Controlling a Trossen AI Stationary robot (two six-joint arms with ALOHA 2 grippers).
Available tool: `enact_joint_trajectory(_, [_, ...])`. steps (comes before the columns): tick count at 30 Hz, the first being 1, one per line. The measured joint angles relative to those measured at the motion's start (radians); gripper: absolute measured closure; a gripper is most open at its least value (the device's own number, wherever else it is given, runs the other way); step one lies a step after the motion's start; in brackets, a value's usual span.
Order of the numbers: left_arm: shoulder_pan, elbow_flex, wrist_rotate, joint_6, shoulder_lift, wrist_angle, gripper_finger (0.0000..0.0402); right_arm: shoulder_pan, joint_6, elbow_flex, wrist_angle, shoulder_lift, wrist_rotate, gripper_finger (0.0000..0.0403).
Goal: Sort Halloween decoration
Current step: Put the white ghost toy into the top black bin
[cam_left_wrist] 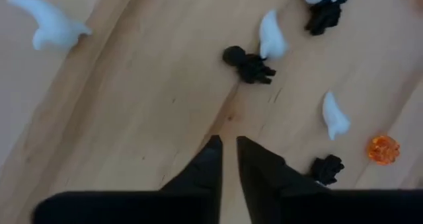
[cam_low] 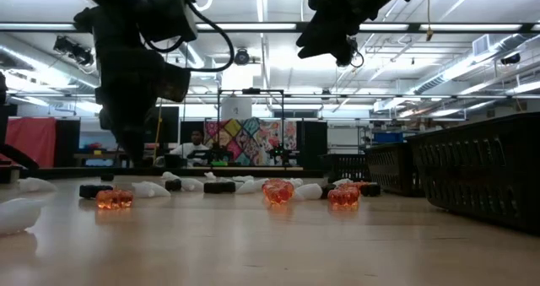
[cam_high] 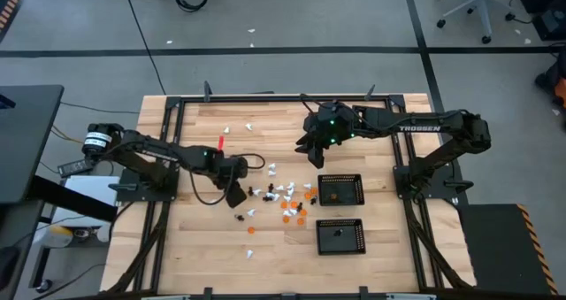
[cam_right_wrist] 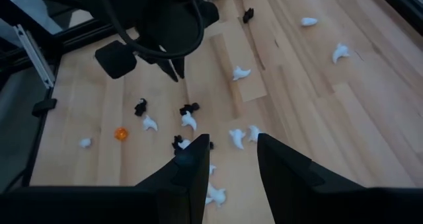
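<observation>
Left tool (cam_high: 237, 194): low over the wooden surface (cam_high: 203, 247), at the left edge of the scattered decorations. Its fingers (cam_left_wrist: 205, 168) are parted by a narrow gap, with bare wood between the tips and nothing gripped.

Right tool (cam_high: 316, 151): raised well above the surface, toward the far side of it, beyond the middle tray. Fingers (cam_right_wrist: 281, 161) stand moderately apart, with nothing between them.

Halloween decoration (cam_high: 281, 196): many tiny figures, white, orange and black, lying loose on the surface in a cluster between the left tool and the trays.
- White figures (cam_left_wrist: 272, 36): several just ahead of the left tool, one touching a black figure (cam_left_wrist: 250, 64); another white one (cam_left_wrist: 49, 22) lies well apart to one side. A few more whites (cam_high: 248, 126) sit nearer the far edge.
- Black figures: a second one (cam_left_wrist: 327, 168) lies just beside the left tool's finger.
- Orange figures (cam_high: 292, 214): mostly on the tray side of the cluster; three show in the low view (cam_low: 278, 191), translucent.

Mesh trays: three black rectangular trays, right of the cluster. Middle tray (cam_high: 357, 181) holds a small orange item; near tray (cam_high: 358, 244) holds a small dark item.

Beyond the surface: a person (cam_low: 196, 143) seated in the room behind.
</observation>
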Motion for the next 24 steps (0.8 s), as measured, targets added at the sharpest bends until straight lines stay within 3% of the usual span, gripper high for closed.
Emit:
enact_joint_trajectory(6, [-0.020, 0.000, 0.003, 0.097, 0.000, 0.082, 0.0275, 0.000, -0.009, 0.000, -0.007, 0.000, 0.000, 0.0270])
enact_joint_trajectory(10, [-0.015, 0.000, -0.081, 0.071, 0.000, 0.190, 0.0251, -0.004, -0.005, 0.001, -0.036, -0.005, 0.004, 0.0270])
enact_joint_trajectory(20, [0.100, 0.001, -0.133, 0.228, 0.102, 0.491, 0.0241, -0.014, 0.032, 0.001, -0.167, -0.144, 0.114, 0.0270])
enact_joint_trajectory(24, [0.122, 0.020, -0.133, 0.348, 0.147, 0.502, 0.0241, -0.014, 0.035, 0.001, -0.211, -0.184, 0.135, 0.0270])
